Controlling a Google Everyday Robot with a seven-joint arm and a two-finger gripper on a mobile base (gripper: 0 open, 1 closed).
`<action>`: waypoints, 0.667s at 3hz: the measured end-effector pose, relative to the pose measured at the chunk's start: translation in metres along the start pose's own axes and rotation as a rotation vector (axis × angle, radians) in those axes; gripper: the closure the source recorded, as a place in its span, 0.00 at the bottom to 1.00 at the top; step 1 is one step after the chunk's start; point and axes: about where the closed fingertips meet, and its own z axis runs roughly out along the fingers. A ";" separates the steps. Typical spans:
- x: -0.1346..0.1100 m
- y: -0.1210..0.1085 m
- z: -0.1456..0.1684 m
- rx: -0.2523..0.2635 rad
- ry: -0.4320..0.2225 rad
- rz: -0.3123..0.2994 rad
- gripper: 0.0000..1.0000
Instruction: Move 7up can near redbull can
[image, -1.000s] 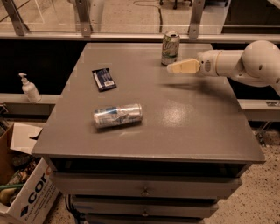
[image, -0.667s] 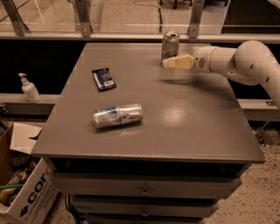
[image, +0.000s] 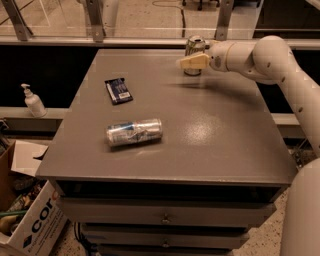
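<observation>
gripper (image: 183, 62) at 7up can (image: 195, 45), far edge of table (image: 225, 145)

The slim silver-blue redbull can (image: 134, 132) is shiny metal. The grey worktop (image: 215, 140) under it looks smooth, with a dull sheen. The pale green-white 7up can (image: 194, 46) has a bright metal top. The cream gripper (image: 184, 62), just in front of this can, looks like smooth matt plastic. The flat dark blue packet (image: 119, 90) is glossy.

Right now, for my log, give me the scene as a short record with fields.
7up can: upright, far edge of table
redbull can: lying on its side, front left
claw: at the 7up can, just in front of it; contact unclear
packet: flat, left side
cans: far apart
</observation>
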 end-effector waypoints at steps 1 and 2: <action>-0.001 0.006 0.020 -0.017 0.002 -0.006 0.18; 0.002 0.007 0.023 -0.019 0.000 0.000 0.41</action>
